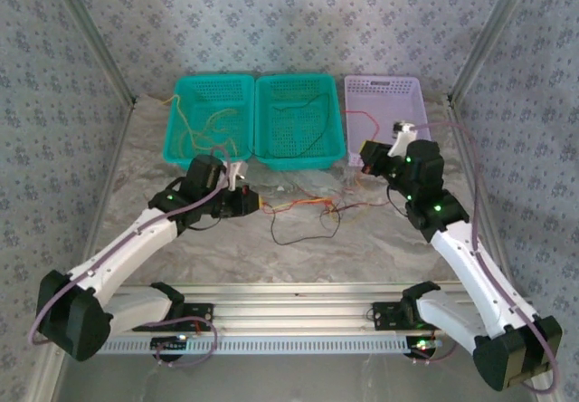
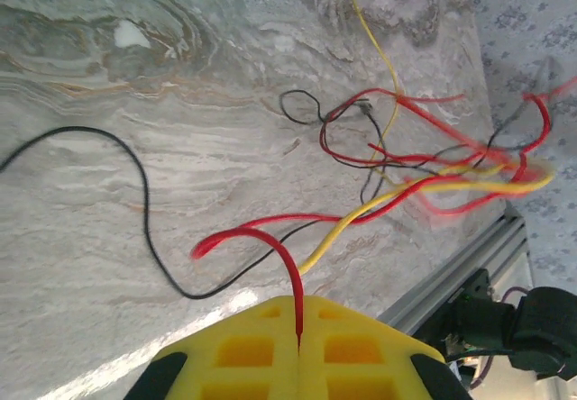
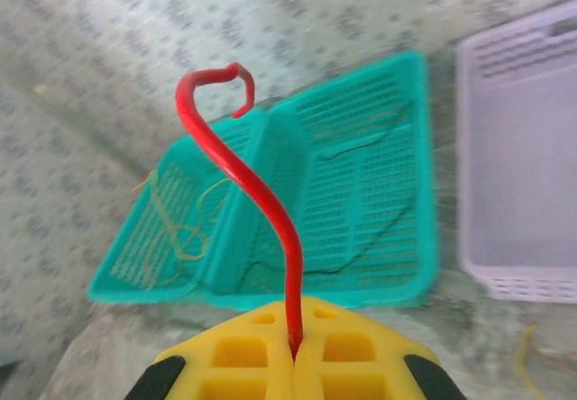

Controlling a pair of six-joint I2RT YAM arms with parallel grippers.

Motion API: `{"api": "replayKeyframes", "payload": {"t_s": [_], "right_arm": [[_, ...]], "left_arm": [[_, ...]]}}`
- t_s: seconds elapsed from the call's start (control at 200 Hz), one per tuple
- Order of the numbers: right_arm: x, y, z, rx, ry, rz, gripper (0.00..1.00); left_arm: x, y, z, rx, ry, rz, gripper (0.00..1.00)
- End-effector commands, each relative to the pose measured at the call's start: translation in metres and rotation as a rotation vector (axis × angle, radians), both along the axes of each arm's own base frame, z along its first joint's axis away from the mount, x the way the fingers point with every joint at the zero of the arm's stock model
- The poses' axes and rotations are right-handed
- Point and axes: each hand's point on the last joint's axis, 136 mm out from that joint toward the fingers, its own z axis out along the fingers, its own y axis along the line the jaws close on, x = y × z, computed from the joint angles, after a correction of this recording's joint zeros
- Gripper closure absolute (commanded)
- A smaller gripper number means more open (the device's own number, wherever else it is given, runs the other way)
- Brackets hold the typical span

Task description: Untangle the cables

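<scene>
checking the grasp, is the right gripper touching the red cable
Touching. The right wrist view shows the red cable pinched in the shut right gripper.

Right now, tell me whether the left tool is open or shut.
The left tool is shut on a red cable: its yellow fingers meet, the cable pinched in the seam between them.

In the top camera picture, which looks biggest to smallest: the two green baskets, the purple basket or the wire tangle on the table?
1. Left teal plastic basket and right teal plastic basket: alike.
2. Lilac plastic basket, slightly narrower.
3. Tangle of red, yellow and black cables.
</scene>
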Motion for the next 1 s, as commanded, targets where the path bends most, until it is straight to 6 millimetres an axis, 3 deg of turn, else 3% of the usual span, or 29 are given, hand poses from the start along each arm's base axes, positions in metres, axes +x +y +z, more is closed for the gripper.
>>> {"api": "replayKeyframes", "payload": {"t_s": [0.0,0.15,0.24,0.395,0.719,0.999], "right_arm": [[-0.002,-0.037,-0.005,0.045,0.036,-0.155,1.0],[-0.002,-0.064,-0.01,0.073,0.056,-0.252,1.0],[-0.003,-0.07,-0.009,0.063,0.064,-0.264,1.0],[-0.013,-0.112,0.011,0.001,0.019,-0.454,1.0],[-0.022,-0.138,0.032,0.043,-0.022,-0.569,1.0],[-0.024,-0.155,0.039,0.072,-0.027,-0.636,1.0]], "left_arm": [[-0.004,0.028,0.015,0.114,-0.04,0.022,1.0],[-0.002,0.058,0.018,0.189,-0.03,0.076,1.0],[0.0,0.069,0.02,0.201,-0.028,0.101,1.0],[0.006,0.09,0.02,0.259,-0.036,0.156,1.0],[0.021,0.124,0.014,0.333,-0.03,0.298,1.0],[0.017,0.167,0.026,0.32,-0.075,0.496,1.0]]}}
